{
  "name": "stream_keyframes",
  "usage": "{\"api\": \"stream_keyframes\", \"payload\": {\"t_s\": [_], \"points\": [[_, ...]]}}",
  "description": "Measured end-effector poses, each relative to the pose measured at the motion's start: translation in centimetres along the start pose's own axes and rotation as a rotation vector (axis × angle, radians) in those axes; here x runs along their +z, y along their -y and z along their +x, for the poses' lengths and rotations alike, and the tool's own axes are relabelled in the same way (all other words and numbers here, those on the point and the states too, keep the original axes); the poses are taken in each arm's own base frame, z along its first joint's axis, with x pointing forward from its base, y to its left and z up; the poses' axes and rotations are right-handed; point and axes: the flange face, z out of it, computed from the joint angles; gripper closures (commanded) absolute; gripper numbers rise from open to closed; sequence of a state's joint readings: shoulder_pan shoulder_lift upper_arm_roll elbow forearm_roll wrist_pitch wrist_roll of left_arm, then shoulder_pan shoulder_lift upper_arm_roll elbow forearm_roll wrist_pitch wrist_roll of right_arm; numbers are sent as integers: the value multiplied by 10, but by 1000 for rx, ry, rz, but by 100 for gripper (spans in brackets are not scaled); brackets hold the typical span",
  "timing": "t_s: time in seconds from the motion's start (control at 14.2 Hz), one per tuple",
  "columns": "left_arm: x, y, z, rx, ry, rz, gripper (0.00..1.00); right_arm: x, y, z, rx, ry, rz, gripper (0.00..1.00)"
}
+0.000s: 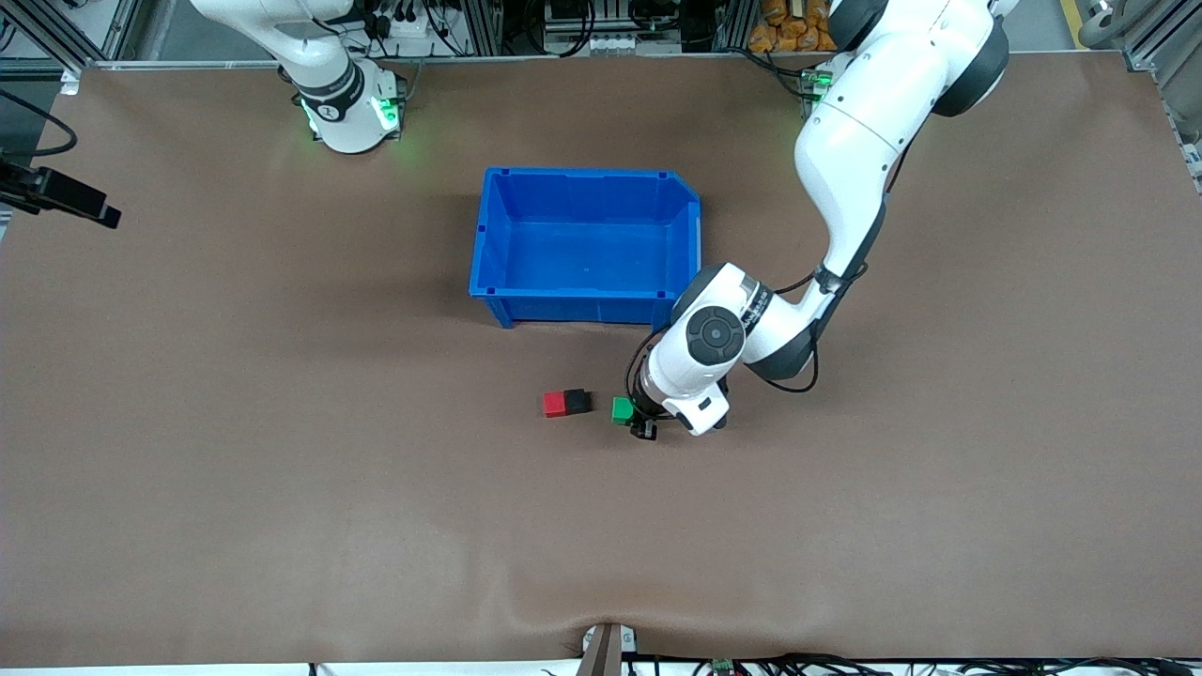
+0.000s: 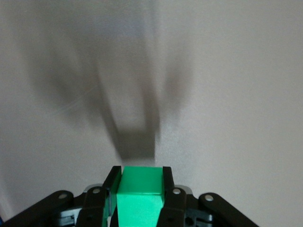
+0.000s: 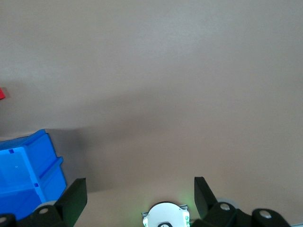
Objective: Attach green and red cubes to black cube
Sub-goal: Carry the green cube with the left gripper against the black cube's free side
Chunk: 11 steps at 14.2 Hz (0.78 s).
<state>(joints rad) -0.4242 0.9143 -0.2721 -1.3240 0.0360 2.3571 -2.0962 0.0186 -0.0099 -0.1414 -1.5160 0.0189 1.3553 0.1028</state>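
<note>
Pinching the green cube (image 2: pixel 140 194) between its fingers (image 2: pixel 168 189), our left claw (image 1: pixel 631 418) sits just beside the black cube (image 1: pixel 577 401), toward the left arm's end of the desk (image 1: pixel 282 488). Red cube (image 1: pixel 553 404) touches black. Blue bin (image 1: pixel 582 244) lies farther from the front camera. Our right claw (image 3: pixel 137 194) waits, fingers spread.
</note>
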Motion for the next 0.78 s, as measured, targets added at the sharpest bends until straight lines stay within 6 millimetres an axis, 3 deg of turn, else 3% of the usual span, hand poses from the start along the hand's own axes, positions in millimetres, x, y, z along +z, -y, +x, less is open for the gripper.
{"api": "stream_keyframes", "payload": {"t_s": [0.35, 0.78], "points": [[18, 6, -6, -25, 12, -7, 100, 0, -4, 0, 7, -1, 1, 0], [25, 13, -17, -77, 48, -6, 100, 0, -4, 0, 6, -1, 1, 0]]}}
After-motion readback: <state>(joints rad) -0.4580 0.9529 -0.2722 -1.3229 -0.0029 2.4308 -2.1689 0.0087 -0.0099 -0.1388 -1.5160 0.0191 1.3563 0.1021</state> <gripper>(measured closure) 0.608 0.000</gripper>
